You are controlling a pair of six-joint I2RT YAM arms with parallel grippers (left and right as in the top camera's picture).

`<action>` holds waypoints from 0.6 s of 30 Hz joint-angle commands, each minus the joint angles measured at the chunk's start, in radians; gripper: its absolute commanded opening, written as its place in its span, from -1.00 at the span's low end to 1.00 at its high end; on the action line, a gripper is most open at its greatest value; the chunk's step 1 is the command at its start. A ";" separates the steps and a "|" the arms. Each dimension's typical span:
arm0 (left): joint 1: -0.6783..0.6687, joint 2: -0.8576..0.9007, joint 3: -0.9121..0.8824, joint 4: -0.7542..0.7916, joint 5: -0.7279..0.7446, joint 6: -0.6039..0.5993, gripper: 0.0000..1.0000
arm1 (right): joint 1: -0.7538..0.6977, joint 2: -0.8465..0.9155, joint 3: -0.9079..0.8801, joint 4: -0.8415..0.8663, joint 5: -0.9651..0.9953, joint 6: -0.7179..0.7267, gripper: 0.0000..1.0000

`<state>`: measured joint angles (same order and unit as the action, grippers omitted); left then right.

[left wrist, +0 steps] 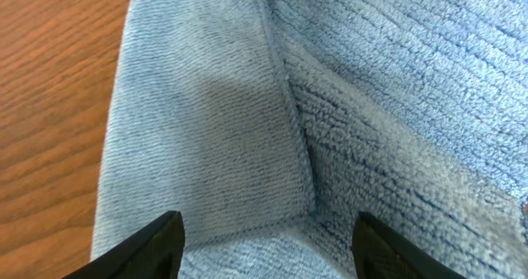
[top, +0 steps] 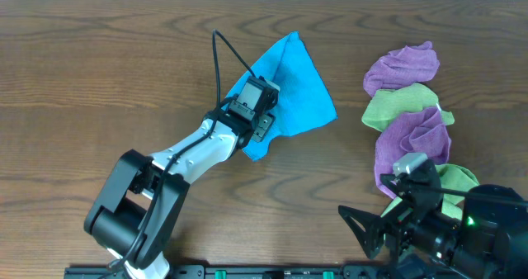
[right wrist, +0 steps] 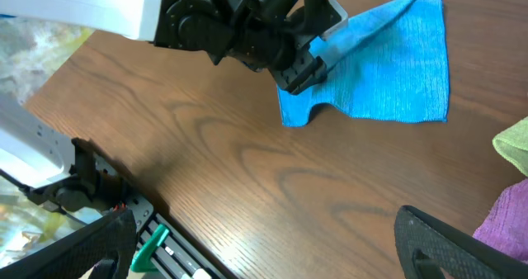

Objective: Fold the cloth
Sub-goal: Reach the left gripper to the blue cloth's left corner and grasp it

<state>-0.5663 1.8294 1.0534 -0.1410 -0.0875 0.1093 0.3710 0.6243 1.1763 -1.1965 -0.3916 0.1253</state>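
Observation:
A blue cloth (top: pixel 301 89) lies on the wooden table, partly folded into a rough triangle. It also shows in the right wrist view (right wrist: pixel 396 64). My left gripper (top: pixel 261 133) is down on the cloth's lower left corner. In the left wrist view its fingers (left wrist: pixel 268 246) are spread wide over a folded edge of the blue cloth (left wrist: pixel 371 106), not closed on it. My right gripper (top: pixel 363 229) is open and empty near the table's front right, its fingers (right wrist: pixel 264 246) above bare wood.
A pile of purple and green cloths (top: pixel 408 106) lies at the right side, close to my right arm. A green cloth (right wrist: pixel 516 143) and a purple cloth (right wrist: pixel 507 221) edge into the right wrist view. Bare wood (top: pixel 99 81) lies to the left.

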 commanded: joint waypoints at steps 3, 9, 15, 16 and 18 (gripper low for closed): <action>0.023 0.047 0.010 0.026 0.008 0.003 0.29 | 0.009 -0.002 -0.002 -0.005 0.003 -0.010 0.99; 0.030 0.056 0.010 0.035 0.010 0.003 0.09 | 0.009 -0.002 -0.002 -0.005 0.003 -0.010 0.98; 0.030 0.056 0.010 0.049 0.010 0.003 -0.40 | 0.009 -0.002 -0.002 -0.004 0.003 -0.010 0.98; 0.030 0.056 0.010 0.052 0.010 0.003 -0.52 | 0.009 -0.002 -0.002 -0.005 0.003 -0.010 0.99; 0.030 0.056 0.010 0.057 0.010 0.003 -0.69 | 0.009 -0.002 -0.002 -0.004 0.003 -0.010 0.99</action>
<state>-0.5392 1.8759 1.0534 -0.0917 -0.0780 0.1055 0.3710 0.6243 1.1763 -1.1999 -0.3916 0.1253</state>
